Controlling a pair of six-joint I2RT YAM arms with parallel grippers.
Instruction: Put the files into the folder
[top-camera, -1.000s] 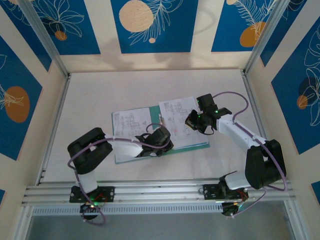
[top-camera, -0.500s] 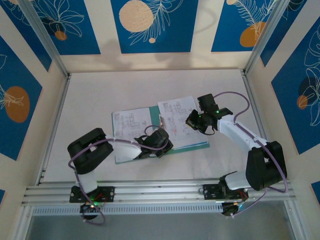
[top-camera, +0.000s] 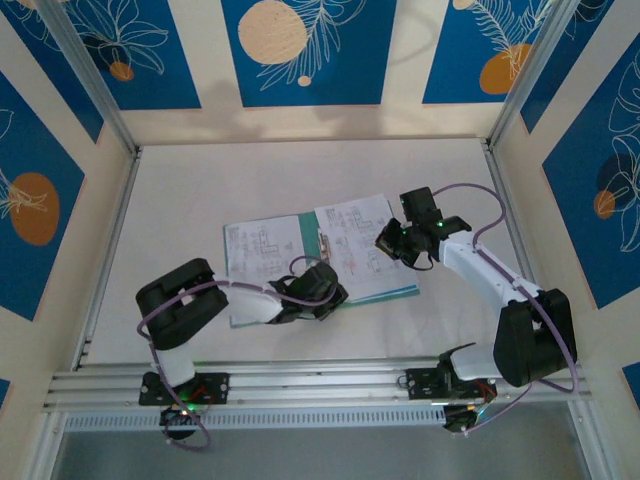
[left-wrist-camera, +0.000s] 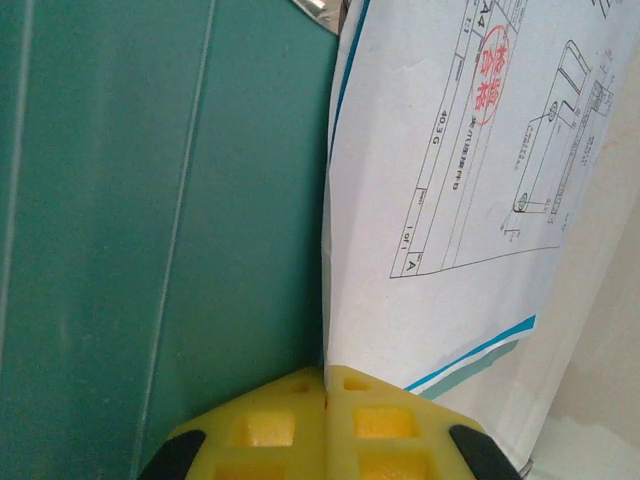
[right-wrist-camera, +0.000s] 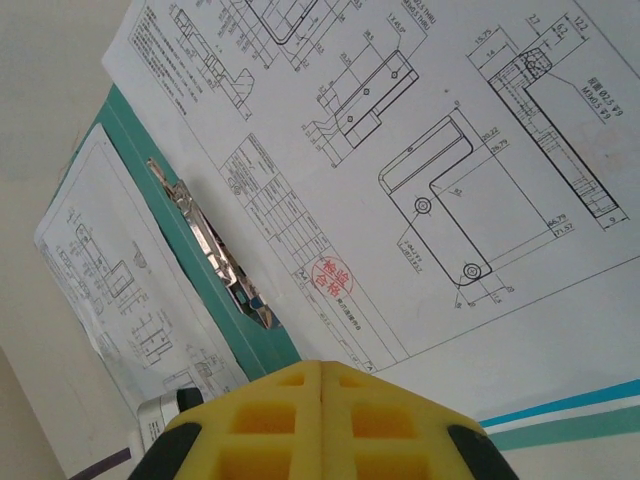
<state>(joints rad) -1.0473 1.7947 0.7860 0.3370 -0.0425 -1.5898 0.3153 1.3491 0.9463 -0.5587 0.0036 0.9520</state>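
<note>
Folder, teal: lay open and flat at mid-table, metal clip along the spine.

Files, white sheets with line drawings: lay inside the open folder, one on each half; a sky-blue edge peeked from under the right-hand sheet.

Left gripper: yellow pads pressed together, low over the folder's near edge, seam meeting the sheet's edge; could not tell whether paper was nipped.

Right gripper: pads pressed together, holding nothing, over the right-hand sheet.
</note>
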